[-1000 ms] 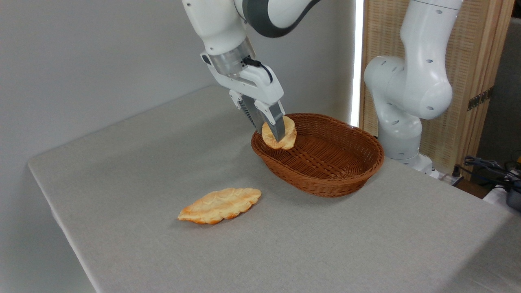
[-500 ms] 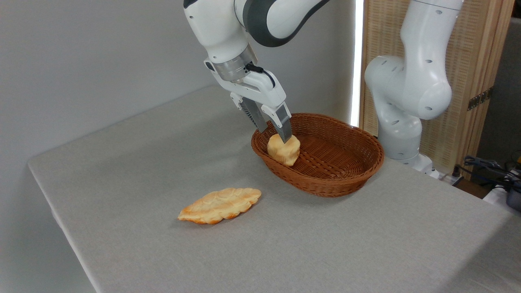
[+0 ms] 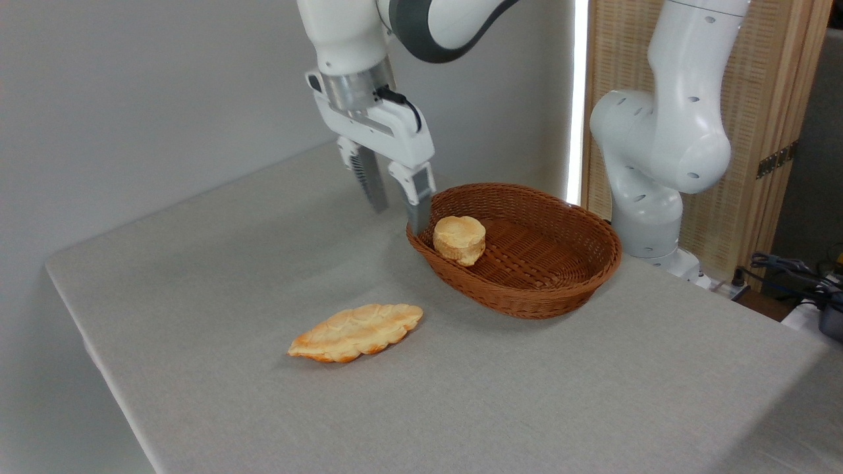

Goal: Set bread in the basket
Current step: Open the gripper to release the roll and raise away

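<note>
Camera | gripper spread wide, holding nothing, at the basket's 9 o'clock rim | bread lies inside the basket, tilted against the 9 o'clock wall | risk: right finger looks close to the rim; a sideways move could snag and drag the basket across the desk

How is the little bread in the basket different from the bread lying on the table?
The bun is small, round and thick; the leaf-shaped pastry is longer and flat. The bun sits inside the wicker basket; the pastry lies on the bare table. Both are golden-toasted.
</note>
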### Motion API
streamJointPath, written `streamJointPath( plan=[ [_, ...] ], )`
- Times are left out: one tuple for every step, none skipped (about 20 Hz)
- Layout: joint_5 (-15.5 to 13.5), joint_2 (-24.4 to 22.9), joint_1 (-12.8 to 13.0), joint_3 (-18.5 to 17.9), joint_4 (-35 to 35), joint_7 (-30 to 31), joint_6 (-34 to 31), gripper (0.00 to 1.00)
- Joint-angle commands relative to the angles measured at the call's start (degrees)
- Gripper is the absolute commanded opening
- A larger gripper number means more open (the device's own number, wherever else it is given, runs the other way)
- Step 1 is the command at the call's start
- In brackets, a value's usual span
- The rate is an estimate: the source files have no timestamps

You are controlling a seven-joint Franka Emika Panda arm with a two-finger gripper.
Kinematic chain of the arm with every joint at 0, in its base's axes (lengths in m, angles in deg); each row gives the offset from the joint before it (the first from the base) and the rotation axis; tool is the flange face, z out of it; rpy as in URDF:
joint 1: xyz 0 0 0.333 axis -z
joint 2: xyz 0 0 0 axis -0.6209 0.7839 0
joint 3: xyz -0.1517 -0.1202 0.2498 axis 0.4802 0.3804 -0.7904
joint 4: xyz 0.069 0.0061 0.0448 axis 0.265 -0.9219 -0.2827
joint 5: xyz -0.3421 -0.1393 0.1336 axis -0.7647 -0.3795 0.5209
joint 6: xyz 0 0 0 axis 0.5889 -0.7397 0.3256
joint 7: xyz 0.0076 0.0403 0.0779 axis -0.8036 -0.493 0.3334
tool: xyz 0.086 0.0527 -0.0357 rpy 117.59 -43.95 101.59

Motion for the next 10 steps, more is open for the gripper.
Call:
streamJointPath(
  plan=[
    [-0.14, 1.89, -0.12, -3.27, 4.44, -2.12, 3.41, 1.00],
    [-0.14, 2.51, -0.12, -4.33, 5.75, -3.96, 3.59, 1.00],
    [-0.05, 3.39, -0.12, -5.04, 7.07, -5.37, 3.59, 1.00],
    [0.03, 4.35, -0.12, -5.83, 8.48, -5.73, 3.59, 1.00],
    [0.38, 5.32, -0.12, -6.19, 9.36, -5.73, 3.68, 1.00],
    [2.21, 6.11, -0.21, -6.36, 10.15, -5.73, 4.03, 1.00],
    [4.93, 6.82, -0.21, -6.28, 10.51, -5.73, 4.21, 1.00],
    [6.52, 7.43, -0.12, -6.37, 10.69, -5.73, 4.38, 1.00],
    [6.62, 7.96, -0.21, -6.37, 11.30, -5.73, 4.47, 1.00],
    [6.63, 8.49, -0.21, -6.45, 11.91, -5.65, 4.38, 1.00]
  ],
)
